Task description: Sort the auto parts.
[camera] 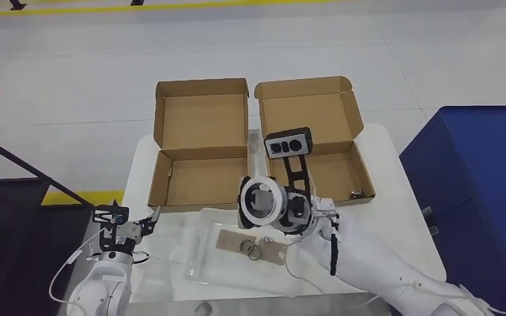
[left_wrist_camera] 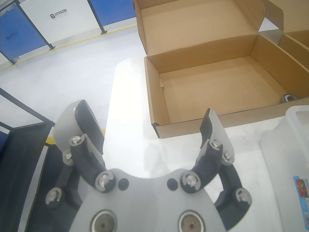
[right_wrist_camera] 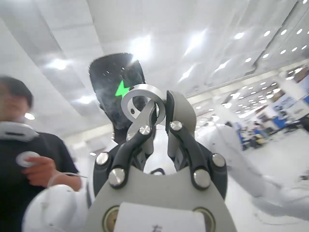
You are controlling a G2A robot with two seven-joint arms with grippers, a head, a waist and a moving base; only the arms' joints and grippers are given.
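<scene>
My right gripper [right_wrist_camera: 160, 112] is turned upward and shut on the rim of a silver metal ring [right_wrist_camera: 142, 102]. In the top view that gripper [camera: 278, 207] and the ring [camera: 247, 201] hang above the table's middle, just in front of the two boxes. My left gripper [left_wrist_camera: 149, 131] stands open and empty over the table's left front part [camera: 150, 217], short of the left cardboard box [left_wrist_camera: 217, 80]. A small bearing [left_wrist_camera: 288, 97] lies in that box's near corner. More metal rings [camera: 251, 250] rest on a cardboard piece in the clear tray [camera: 194, 261].
Two open cardboard boxes sit side by side at the back, the left box [camera: 202, 178] and the right box [camera: 332, 170] with a small part [camera: 357, 193] inside. A clear plastic container [left_wrist_camera: 284, 160] stands beside the left gripper. A blue cabinet [camera: 466, 174] borders the table's right.
</scene>
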